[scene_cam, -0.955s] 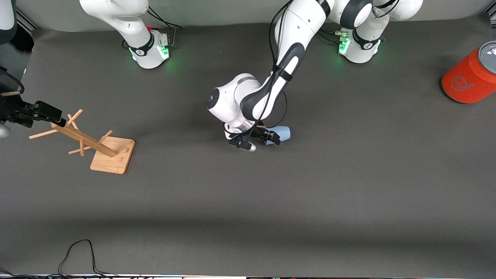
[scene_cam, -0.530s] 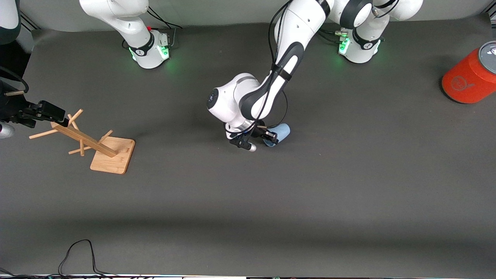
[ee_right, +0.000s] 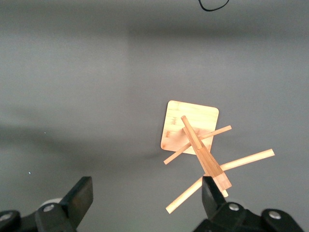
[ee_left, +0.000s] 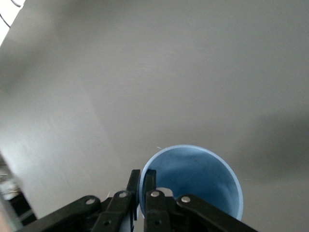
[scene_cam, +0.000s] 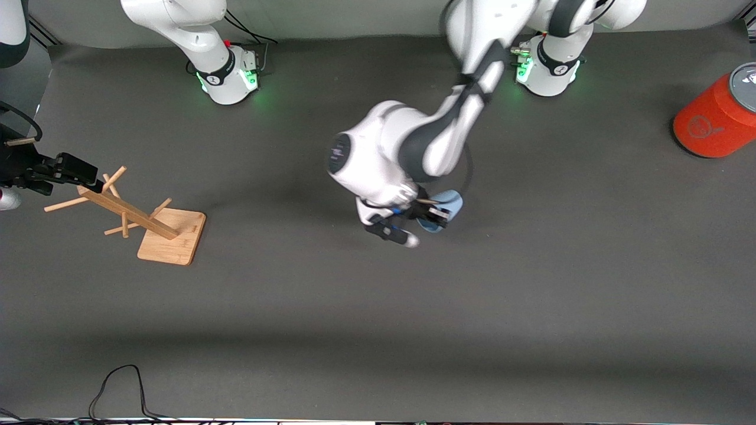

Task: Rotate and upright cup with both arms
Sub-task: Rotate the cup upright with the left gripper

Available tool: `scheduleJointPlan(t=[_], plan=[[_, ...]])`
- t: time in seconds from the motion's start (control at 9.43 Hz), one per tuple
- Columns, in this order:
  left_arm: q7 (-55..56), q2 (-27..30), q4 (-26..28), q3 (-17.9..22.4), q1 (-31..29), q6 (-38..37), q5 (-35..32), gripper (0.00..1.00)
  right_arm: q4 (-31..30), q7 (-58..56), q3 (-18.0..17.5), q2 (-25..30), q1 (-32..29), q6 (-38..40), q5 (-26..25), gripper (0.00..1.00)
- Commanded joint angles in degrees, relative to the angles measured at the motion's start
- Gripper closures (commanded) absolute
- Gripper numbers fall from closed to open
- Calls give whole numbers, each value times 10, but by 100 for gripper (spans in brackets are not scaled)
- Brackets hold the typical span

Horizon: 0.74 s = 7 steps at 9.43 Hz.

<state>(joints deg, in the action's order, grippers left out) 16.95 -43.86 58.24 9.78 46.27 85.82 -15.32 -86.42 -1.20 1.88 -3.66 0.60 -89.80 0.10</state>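
Left gripper (scene_cam: pixel 436 217): fingers pinched on the rim of the cup (scene_cam: pixel 444 208), one inside the mouth, one outside, as the left wrist view shows (ee_left: pixel 143 193). Over mid-table.

Change, arm: the left arm now stands higher and has swung toward its own end of the table; half a second ago it sat lower and closer to the mat.

Change, cup: a second ago it lay on its side at the fingers; now it hangs from them, off the mat, mouth toward the wrist camera. Judged: lift done, rotation under way, setting upright not yet done.

Right gripper (ee_right: pixel 145 193): fingers spread, holding nothing, over the wooden rack (scene_cam: pixel 139 215) at the right arm's end; unmoved, waiting.

Can (scene_cam: pixel 717 115): well apart from both grippers, untouched.
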Motion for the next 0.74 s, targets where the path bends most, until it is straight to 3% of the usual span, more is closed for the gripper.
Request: scheduleJointPlan(t=[0.0, 0.42, 0.64], plan=[[-11, 90, 31, -6, -36, -8, 62, 100, -12, -6, 11, 15, 4, -1, 8, 0], [-5, 264, 199, -4, -54, 57, 102, 100, -3, -6, 15, 8, 7, 0, 10, 0], [19, 371, 357, -3, -62, 164, 122, 100, -4, -6, 15, 7, 7, 1, 11, 0]])
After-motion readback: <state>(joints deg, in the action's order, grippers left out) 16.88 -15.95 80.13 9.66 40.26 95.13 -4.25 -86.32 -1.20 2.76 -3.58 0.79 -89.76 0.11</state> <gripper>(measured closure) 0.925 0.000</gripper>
